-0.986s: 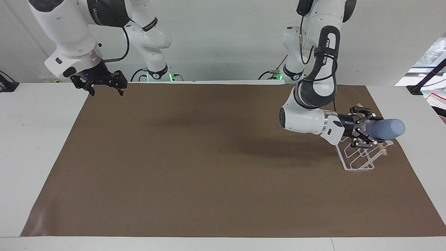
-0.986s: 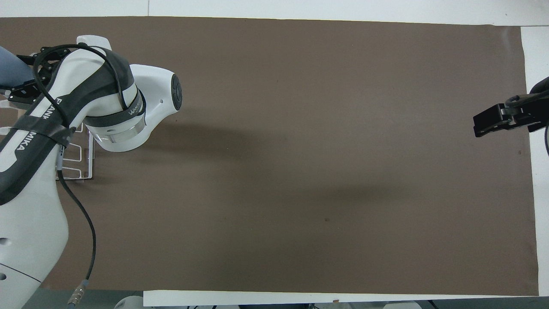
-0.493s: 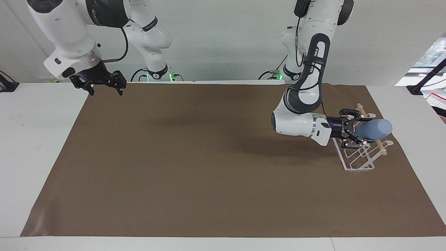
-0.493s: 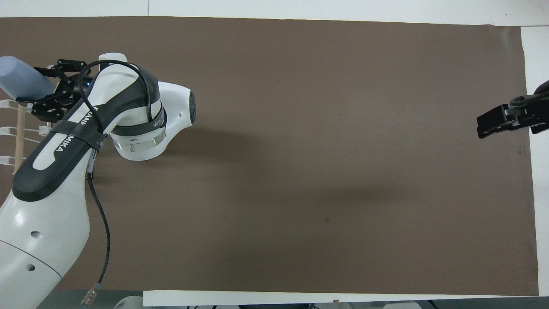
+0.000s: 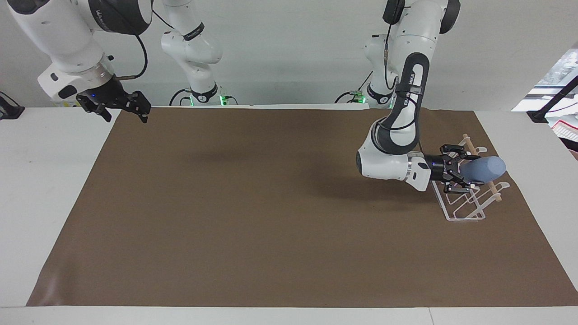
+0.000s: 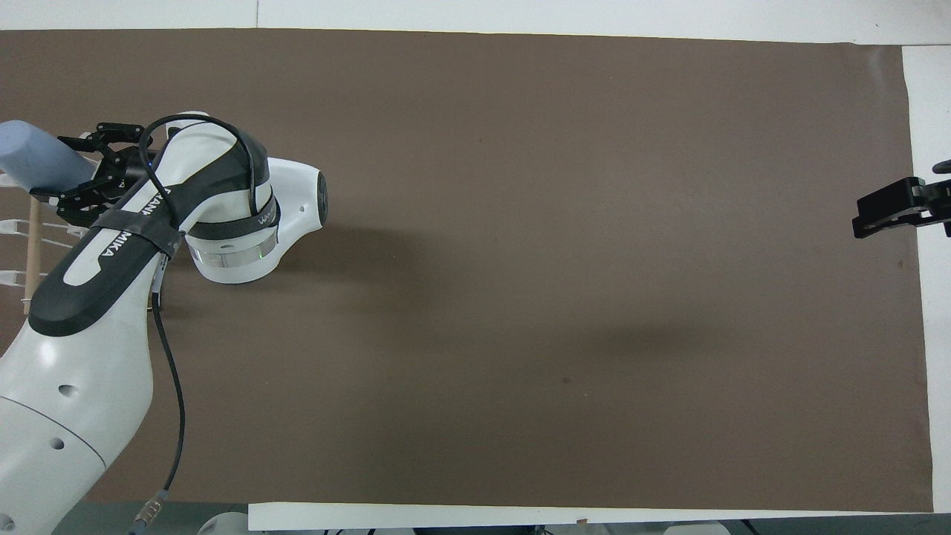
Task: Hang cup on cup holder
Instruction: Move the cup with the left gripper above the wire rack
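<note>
The light blue cup [image 5: 485, 168] lies on its side in my left gripper [image 5: 461, 174], whose fingers are shut on its rim end. The cup points toward the left arm's end of the table and sits low over the prongs and wooden rod of the white wire cup holder [image 5: 467, 211]. I cannot tell whether a prong is inside the cup. In the overhead view the cup [image 6: 33, 154] and left gripper [image 6: 83, 177] show over the cup holder [image 6: 33, 245], partly hidden by the arm. My right gripper [image 5: 121, 108] is open and empty, raised over the mat's edge at the right arm's end, and shows in the overhead view too [image 6: 888, 214].
A brown mat [image 5: 253, 203] covers most of the white table [image 5: 45, 180]. The cup holder stands on the mat near its edge at the left arm's end. The left arm's wrist [image 5: 384, 162] hangs low over the mat beside the holder.
The left gripper has drawn the cup back and lowered it onto the cup holder. The right gripper has moved outward toward its end of the table.
</note>
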`<state>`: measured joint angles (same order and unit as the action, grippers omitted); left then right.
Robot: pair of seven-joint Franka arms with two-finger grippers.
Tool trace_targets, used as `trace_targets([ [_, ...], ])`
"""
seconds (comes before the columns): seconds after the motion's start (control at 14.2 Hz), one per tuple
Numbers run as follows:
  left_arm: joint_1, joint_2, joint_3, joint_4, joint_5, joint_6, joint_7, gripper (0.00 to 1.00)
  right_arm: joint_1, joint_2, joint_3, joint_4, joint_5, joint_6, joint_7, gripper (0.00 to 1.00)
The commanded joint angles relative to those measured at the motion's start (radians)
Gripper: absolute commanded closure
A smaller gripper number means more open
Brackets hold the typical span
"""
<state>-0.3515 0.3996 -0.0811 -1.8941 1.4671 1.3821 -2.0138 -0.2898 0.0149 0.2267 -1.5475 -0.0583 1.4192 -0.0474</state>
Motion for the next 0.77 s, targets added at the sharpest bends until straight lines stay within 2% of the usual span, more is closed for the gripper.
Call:
trace_targets([
  [0.0, 0.020, 0.034, -0.002, -0.010, 0.041, 0.017, -0.060, 1.00, -0.006, -0.021, 0.007, -0.028, 0.020, 0.003, -0.014, 0.00],
  [0.42, 0.035, 0.051, -0.003, -0.005, 0.042, 0.032, -0.083, 1.00, -0.006, -0.021, 0.007, -0.028, 0.020, 0.003, -0.014, 0.00],
  [0.7, 0.035, 0.148, -0.002, 0.085, 0.044, 0.023, -0.131, 1.00, -0.006, -0.021, 0.007, -0.028, 0.020, 0.003, -0.014, 0.00],
])
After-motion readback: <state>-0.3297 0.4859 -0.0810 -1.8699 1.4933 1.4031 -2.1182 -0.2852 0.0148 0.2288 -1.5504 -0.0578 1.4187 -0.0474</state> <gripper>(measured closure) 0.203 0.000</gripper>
